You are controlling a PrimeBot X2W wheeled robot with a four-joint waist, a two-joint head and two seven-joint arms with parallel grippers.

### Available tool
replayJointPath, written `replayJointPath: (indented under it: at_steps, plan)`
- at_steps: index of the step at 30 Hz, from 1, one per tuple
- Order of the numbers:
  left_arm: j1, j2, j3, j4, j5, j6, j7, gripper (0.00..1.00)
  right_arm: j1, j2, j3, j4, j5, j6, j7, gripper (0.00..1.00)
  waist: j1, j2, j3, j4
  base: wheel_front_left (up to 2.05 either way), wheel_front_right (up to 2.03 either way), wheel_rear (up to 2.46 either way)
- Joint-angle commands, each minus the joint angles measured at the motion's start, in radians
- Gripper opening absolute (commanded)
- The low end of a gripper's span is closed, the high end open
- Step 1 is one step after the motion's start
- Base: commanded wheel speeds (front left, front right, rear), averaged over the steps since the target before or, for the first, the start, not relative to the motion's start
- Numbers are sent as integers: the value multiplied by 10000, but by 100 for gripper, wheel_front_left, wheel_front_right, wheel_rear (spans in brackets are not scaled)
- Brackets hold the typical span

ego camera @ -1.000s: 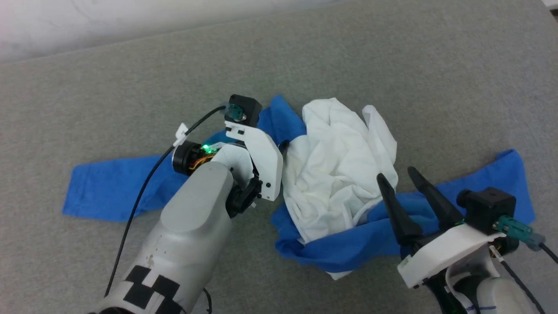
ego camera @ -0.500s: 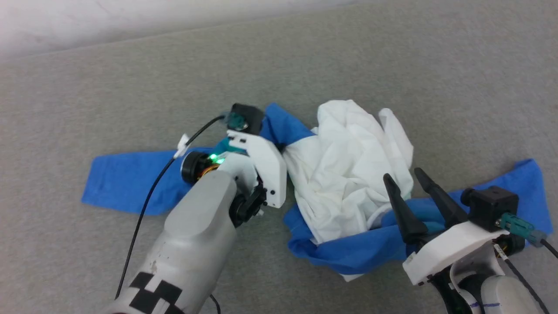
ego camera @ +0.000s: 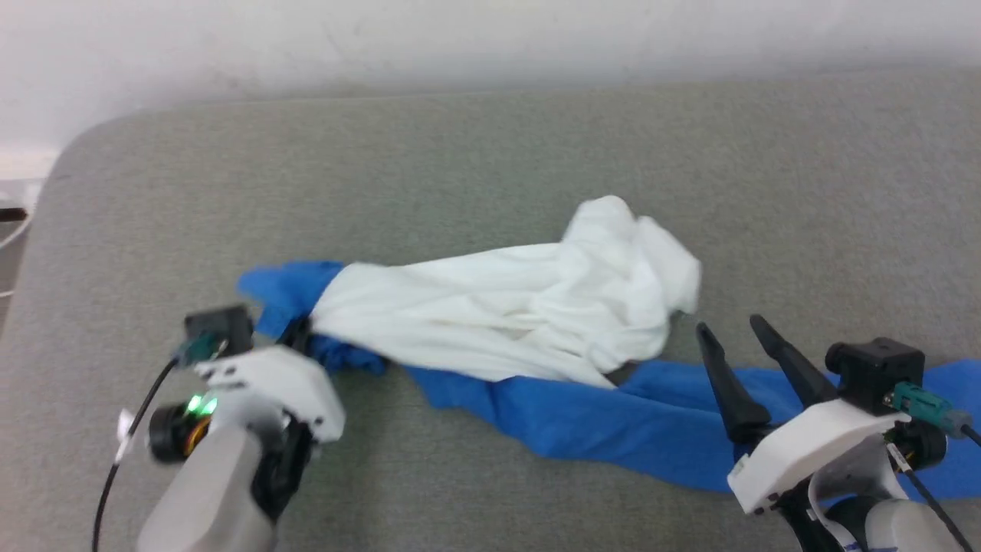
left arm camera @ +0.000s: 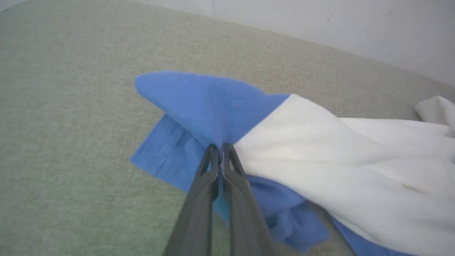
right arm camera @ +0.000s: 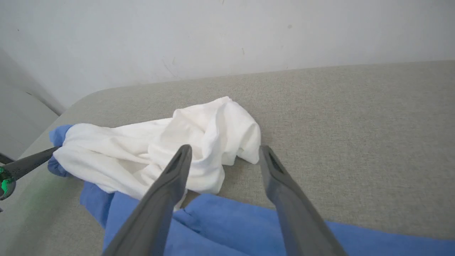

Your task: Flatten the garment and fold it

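Note:
The garment (ego camera: 498, 307) lies on the grey table, its white body drawn out into a long bunched band from left to right. One blue sleeve (ego camera: 613, 418) trails along the near side toward the lower right. My left gripper (left arm camera: 218, 146) is shut on the garment at the seam where blue meets white, holding that end a little above the table. In the head view the left gripper (ego camera: 297, 334) sits at the cloth's left end. My right gripper (ego camera: 728, 323) stands open just right of the white bunch, over the blue sleeve, with nothing between its fingers (right arm camera: 163, 192).
The grey padded table (ego camera: 490, 153) has a rounded far-left corner (ego camera: 77, 146) and a left edge close to my left arm. A white wall (ego camera: 490, 38) runs behind it. Bare table stretches beyond and to the right of the garment.
My left gripper has pulled its end of the garment far to the left and toward me, stretching the crumpled white body into a long band. The head camera has shifted too. The right gripper stays open.

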Motion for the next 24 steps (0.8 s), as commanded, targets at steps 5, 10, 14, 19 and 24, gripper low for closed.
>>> replayJointPath:
  at_steps: [5, 10, 14, 19, 24]
  plan:
    - [1619, 353, 426, -1323, -433, 530, -12, 92, 305, -4, -185, 26, -135, -9, 448, 100, 2, 1, -568, 682, 0, 0, 0]
    - [2577, 340, 743, -2654, -508, 551, -1074, 100, 234, -4, -97, 216, -417, -9, 677, 100, 2, 1, -615, 852, 0, 0, 0]
    - [2746, 253, 948, -3379, 120, 659, -2234, 100, -258, -4, 131, 554, -567, -9, 756, 100, 2, 1, -497, 1072, 0, 0, 0]
    - [2683, -188, 1520, -4561, 1487, 719, -2423, 100, -1453, -4, 285, 1565, -587, -9, 1202, 100, 2, 1, -185, 1411, 0, 0, 0]
    - [2822, -949, 2006, -5240, 2568, 302, -2427, 100, -2740, -4, 119, 3212, -287, -9, 2568, 100, 2, 1, 223, 1758, 0, 0, 0]
